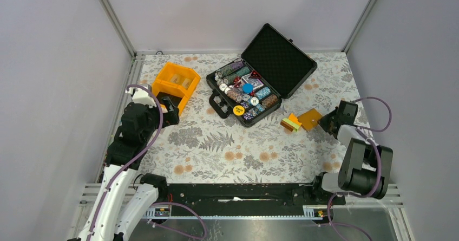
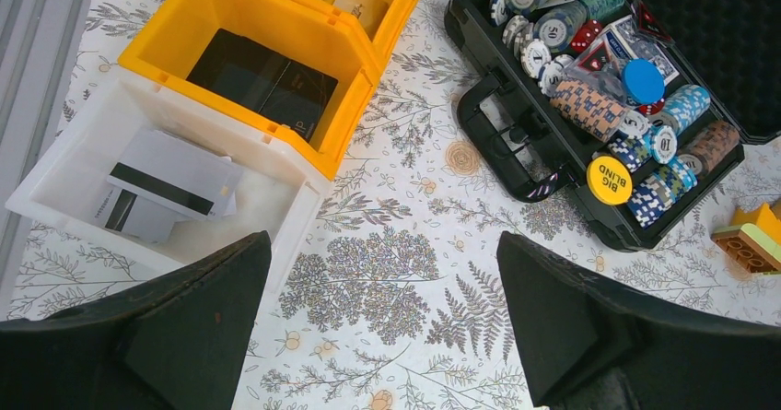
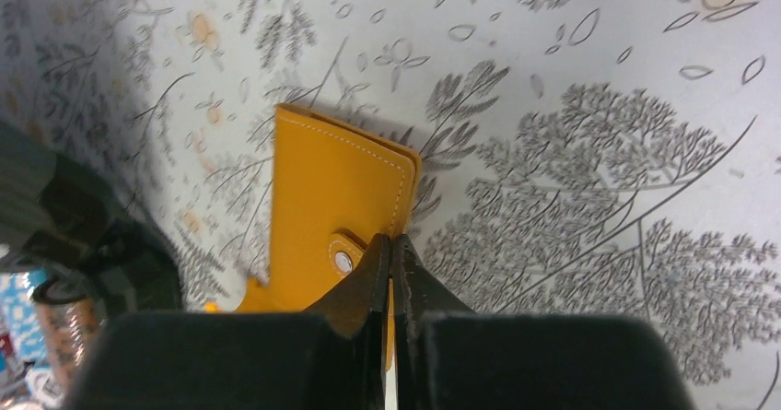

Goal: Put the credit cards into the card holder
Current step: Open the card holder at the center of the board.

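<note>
The card holder point(image 3: 336, 189), a flat orange wallet with a small snap dot, is being lifted off the floral cloth at the right point(image 1: 310, 118). My right gripper point(image 3: 391, 244) is shut on its near right edge, and also shows in the top view point(image 1: 326, 123). Pale credit cards point(image 2: 170, 184) with dark stripes lie in a white bin point(image 2: 64, 166) in the left wrist view. My left gripper point(image 2: 382, 336) is open and empty above the cloth, just right of that bin. In the top view the left gripper point(image 1: 171, 111) is beside the orange bin, and the cards are hidden under the arm.
An orange compartment bin point(image 1: 174, 84) with black items stands behind the white bin point(image 2: 276, 32). An open black case point(image 1: 260, 73) of poker chips point(image 2: 589, 106) is at the centre back. A small orange and green block point(image 1: 291, 123) lies left of the card holder.
</note>
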